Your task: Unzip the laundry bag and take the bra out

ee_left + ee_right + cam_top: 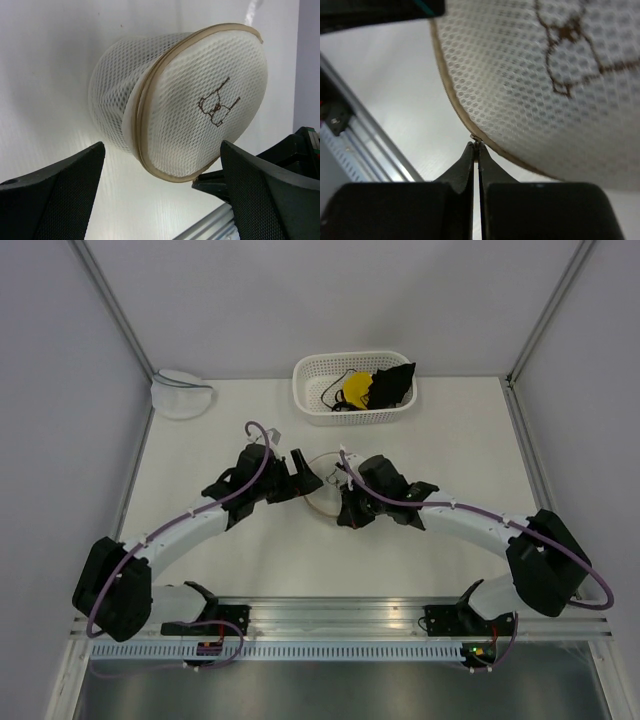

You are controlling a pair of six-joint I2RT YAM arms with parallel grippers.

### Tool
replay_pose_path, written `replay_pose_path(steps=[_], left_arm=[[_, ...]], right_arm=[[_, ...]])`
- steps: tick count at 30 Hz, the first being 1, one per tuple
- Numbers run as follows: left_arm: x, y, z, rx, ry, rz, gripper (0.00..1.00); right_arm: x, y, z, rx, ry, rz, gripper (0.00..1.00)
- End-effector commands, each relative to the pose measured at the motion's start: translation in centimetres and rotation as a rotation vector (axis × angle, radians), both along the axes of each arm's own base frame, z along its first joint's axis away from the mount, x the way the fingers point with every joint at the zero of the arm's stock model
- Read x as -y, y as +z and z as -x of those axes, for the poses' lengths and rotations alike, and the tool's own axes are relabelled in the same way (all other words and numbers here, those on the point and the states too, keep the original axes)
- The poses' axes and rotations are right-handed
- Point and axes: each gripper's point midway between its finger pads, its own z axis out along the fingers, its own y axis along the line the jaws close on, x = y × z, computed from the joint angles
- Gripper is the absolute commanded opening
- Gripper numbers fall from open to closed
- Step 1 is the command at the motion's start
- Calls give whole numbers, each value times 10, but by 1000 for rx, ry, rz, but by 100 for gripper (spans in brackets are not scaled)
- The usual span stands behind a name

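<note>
The table (pixel 450 450) carries a white basket (pixel 350 418) at its far centre. In the basket, the black bra (pixel 392 385) lies just beside a yellow round item (pixel 356 388). The laundry bag (pixel 200 105) stands tilted on its tan rim at mid-table, between the two arms. The left fingers (pixel 65 185) are spread wide on either side of it, not touching. The right fingers (pixel 462 170) are pressed together, tips pinching the rim's edge.

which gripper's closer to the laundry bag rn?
Right. The right gripper is shut, tips against the laundry bag at its tan rim; the left gripper is open, facing the bag without touching.
</note>
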Motion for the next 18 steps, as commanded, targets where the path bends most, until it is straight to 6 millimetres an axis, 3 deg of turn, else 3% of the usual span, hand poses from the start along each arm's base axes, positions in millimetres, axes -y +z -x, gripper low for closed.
replay_pose_path(steps=[1, 6, 11, 14, 15, 17, 18], left_arm=[[6, 8, 20, -68, 22, 116, 100], [11, 6, 34, -104, 7, 182, 98], [22, -4, 39, -145, -25, 228, 88], [28, -2, 37, -129, -42, 258, 72], [29, -3, 36, -130, -44, 260, 60], [32, -1, 33, -122, -48, 265, 49], [32, -3, 32, -126, -46, 263, 36]], right_arm=[[-45, 30, 27, -59, 227, -259, 1], [-56, 35, 12, -18, 207, -287, 0], [-59, 36, 5, -3, 187, -295, 0], [-58, 37, 6, 2, 185, -292, 0], [-57, 39, 6, 7, 183, -294, 0], [-55, 39, 6, 13, 181, -286, 0], [-54, 41, 6, 19, 178, -287, 1]])
